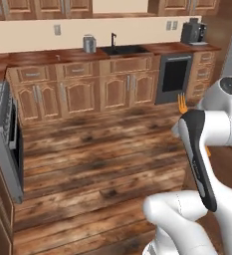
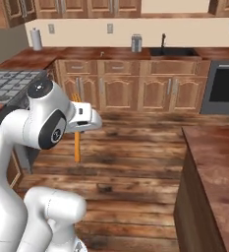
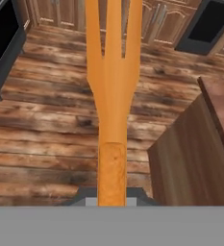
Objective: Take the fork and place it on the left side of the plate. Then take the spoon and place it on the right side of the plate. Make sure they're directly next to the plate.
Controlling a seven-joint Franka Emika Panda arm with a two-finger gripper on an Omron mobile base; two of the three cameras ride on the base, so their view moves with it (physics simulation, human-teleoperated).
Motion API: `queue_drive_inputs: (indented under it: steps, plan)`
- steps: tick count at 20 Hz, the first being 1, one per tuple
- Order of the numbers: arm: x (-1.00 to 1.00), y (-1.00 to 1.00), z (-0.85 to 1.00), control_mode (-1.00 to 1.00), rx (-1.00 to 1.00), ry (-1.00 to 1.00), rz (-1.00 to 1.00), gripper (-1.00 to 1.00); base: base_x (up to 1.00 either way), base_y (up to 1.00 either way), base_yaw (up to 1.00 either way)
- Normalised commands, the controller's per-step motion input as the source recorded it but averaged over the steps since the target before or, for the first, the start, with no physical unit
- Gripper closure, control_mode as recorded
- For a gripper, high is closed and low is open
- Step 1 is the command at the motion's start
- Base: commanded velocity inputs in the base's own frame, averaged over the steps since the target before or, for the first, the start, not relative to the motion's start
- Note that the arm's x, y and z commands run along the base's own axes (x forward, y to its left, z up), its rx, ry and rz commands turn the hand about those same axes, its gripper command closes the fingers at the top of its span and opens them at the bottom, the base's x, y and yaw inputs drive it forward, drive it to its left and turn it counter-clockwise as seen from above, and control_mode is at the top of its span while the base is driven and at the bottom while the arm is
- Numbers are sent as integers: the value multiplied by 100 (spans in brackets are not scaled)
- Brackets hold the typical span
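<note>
**Fork in the grip, carried above the floor**

The orange fork (image 3: 112, 96) is held clamped in the pincer (image 3: 112, 194), whose jaws are closed tight on the handle. From the hand view the tines are seen pointing straight out ahead of the pincer, past its fingertips, with the wooden floor (image 3: 46, 129) lying beyond and below. In the right base view the fork (image 2: 77, 145) is seen upright, its handle hanging below the hand and its tines showing just above it; in the left base view the tines are seen above the wrist, and a bit of the handle below, behind the arm. A brown counter block (image 3: 195, 158) lies off to one side of the pincer.

The step in hand is judged to be the carry toward the plate. The grip should be kept firm, since a thin handle can pivot. The fork should be laid flat and parallel, directly beside the plate's left rim, and released only once it is resting.
</note>
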Motion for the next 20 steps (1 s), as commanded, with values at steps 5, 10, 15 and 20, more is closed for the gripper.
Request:
queue_drive_inputs:
  steps: [5,10,15,20]
  plan:
    - [0,0,0,100,0,0,0,100,-100,-57,-10]
    - [0,0,0,100,0,0,0,100,-100,-67,-11]
    - [0,0,0,100,0,0,0,100,-100,-75,-12]
    - [0,0,0,100,0,0,0,100,-100,-80,-11]
